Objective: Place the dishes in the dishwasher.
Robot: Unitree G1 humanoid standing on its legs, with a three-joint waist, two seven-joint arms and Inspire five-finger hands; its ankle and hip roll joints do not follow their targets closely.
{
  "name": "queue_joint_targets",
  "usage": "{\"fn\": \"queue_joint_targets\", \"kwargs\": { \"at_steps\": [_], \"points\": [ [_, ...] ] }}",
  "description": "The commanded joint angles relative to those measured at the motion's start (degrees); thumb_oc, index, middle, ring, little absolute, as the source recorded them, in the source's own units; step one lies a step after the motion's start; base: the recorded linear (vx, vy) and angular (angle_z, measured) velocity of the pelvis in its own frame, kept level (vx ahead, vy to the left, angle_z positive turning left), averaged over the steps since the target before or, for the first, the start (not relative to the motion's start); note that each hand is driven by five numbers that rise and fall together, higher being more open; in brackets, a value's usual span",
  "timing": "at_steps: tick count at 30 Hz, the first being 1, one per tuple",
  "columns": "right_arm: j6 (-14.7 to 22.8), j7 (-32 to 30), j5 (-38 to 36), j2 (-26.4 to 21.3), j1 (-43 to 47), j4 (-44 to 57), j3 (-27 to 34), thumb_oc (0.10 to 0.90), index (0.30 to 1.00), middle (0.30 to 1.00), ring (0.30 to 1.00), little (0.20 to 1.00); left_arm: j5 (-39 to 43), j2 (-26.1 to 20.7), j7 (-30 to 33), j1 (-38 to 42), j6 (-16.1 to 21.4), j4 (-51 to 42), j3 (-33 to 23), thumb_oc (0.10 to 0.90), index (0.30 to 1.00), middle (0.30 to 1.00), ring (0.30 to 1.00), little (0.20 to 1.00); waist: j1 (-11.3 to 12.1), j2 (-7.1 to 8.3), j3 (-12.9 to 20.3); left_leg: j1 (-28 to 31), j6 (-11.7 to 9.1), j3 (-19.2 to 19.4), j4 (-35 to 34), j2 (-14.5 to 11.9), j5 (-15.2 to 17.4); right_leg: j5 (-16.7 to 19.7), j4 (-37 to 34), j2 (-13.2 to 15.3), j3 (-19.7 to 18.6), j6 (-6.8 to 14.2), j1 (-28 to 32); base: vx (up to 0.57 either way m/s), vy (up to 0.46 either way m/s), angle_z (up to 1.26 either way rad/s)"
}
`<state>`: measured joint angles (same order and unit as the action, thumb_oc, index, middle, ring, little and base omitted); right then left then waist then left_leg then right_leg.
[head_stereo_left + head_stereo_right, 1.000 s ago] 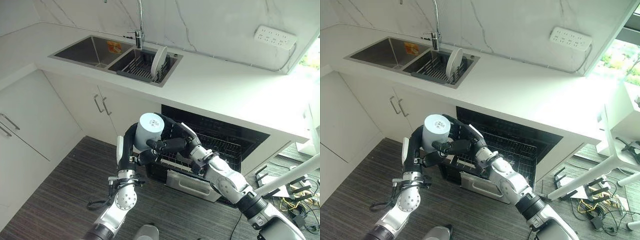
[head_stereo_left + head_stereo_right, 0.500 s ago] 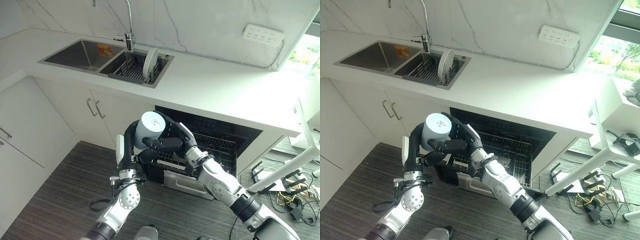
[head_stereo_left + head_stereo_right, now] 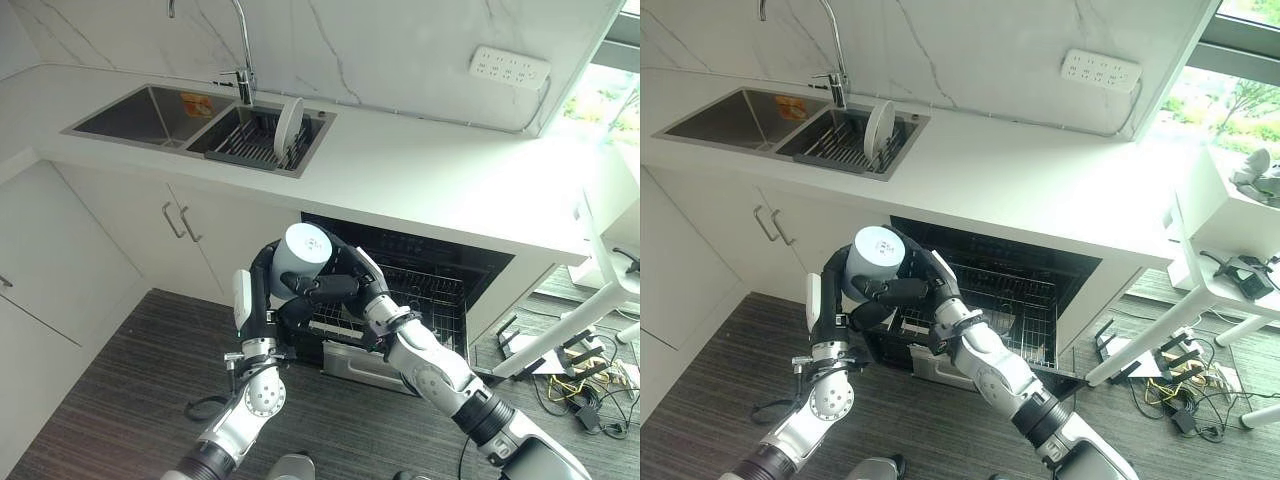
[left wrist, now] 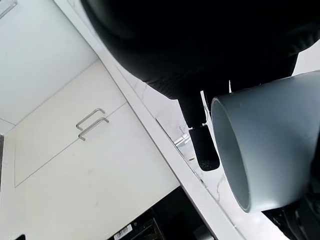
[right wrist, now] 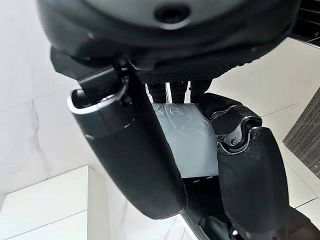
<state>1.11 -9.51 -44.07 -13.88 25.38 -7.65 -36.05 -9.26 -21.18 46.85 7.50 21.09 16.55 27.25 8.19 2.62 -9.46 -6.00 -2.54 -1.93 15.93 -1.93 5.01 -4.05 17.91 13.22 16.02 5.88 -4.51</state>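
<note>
From the head views, a pale grey-blue cylindrical cup (image 3: 303,258) was held up in the air between both dark hands, its flat base turned toward the camera, in front of the open black dishwasher (image 3: 430,290) set under the white worktop (image 3: 440,185). The left hand (image 3: 268,290) came up from below on the cup's left side, and the right hand (image 3: 335,285) reached in from the right, its fingers lying across the cup's near side.

The left wrist view showed what the head views did not: the cup's open mouth (image 4: 231,152), a smooth matt interior and a thin rim, with no handle visible. That view showed the cup beside the left hand's dark bulk, but I could not tell from it how the left fingers were set; in the head views they appeared wrapped round the cup's left wall. The right wrist view showed the right hand's thumb (image 5: 132,155) and a finger (image 5: 250,170) on either side of a pale wall of the cup (image 5: 192,140), not yet clamped on it.

The head views alone gave the setting: the pulled-out wire dish rack (image 3: 400,320) of the dishwasher below the hands, a steel double sink (image 3: 200,125) at the far left of the worktop, and a white round plate (image 3: 288,122) standing on edge in a dark rack inside the sink's right basin.
</note>
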Motion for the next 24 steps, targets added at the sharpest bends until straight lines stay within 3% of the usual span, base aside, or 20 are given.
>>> {"fn": "queue_joint_targets", "kwargs": {
  "at_steps": [1,15,16,17,24],
  "points": [
    [6.9,2.9,0.3,6.6,9.8,4.0,-0.2,0.4,0.3,0.3,0.3,0.3,-7.8,1.8,-2.4,6.8,6.1,-6.5,9.8,0.4,0.3,0.3,0.3,0.3,0.3,0.05,0.7,1.5,2.4,5.9,1.3,0.3,10.5,-7.4,-0.7,-0.6,-2.0,2.9,1.9,0.0,0.0,0.0],
    [8.4,1.5,2.9,6.3,11.0,5.1,-0.2,0.4,0.3,0.3,0.3,0.3,-6.8,2.0,-4.0,7.0,6.2,-6.8,10.5,0.4,0.3,0.3,0.3,0.3,0.7,0.09,0.6,1.3,2.4,5.5,1.3,0.3,10.5,-7.5,-0.7,-0.7,-1.5,2.8,2.1,0.0,0.0,0.0],
    [8.9,1.0,2.6,6.3,11.0,5.2,-0.1,0.4,0.3,0.3,0.3,0.3,-6.6,2.0,-4.2,7.0,6.2,-6.7,10.5,0.634,0.651,0.651,0.651,0.651,0.7,0.07,0.6,1.3,2.4,5.4,1.3,0.3,10.5,-7.5,-0.7,-0.7,-1.4,2.8,2.1,0.0,0.0,0.0],
    [9.4,0.3,2.5,6.3,11.1,5.3,0.1,0.4,0.3,0.3,0.3,0.3,-6.5,2.0,-4.3,7.1,6.0,-6.9,10.6,0.8,0.9,0.9,0.9,0.9,0.7,0.02,0.6,1.4,2.4,5.4,1.3,0.3,10.5,-7.6,-0.7,-0.7,-1.4,2.8,2.2,0.0,0.0,0.0],
    [13.9,-5.3,0.5,6.4,9.7,5.2,2.6,0.4,0.3,0.3,0.3,0.3,-6.5,2.3,-2.7,6.5,6.4,-7.0,9.9,0.8,0.9,0.9,0.9,0.9,0.3,-0.43,0.7,1.5,2.4,5.4,1.3,0.3,10.4,-7.7,-0.7,-0.9,-1.5,2.5,2.5,0.0,0.0,0.0]
  ]
}}
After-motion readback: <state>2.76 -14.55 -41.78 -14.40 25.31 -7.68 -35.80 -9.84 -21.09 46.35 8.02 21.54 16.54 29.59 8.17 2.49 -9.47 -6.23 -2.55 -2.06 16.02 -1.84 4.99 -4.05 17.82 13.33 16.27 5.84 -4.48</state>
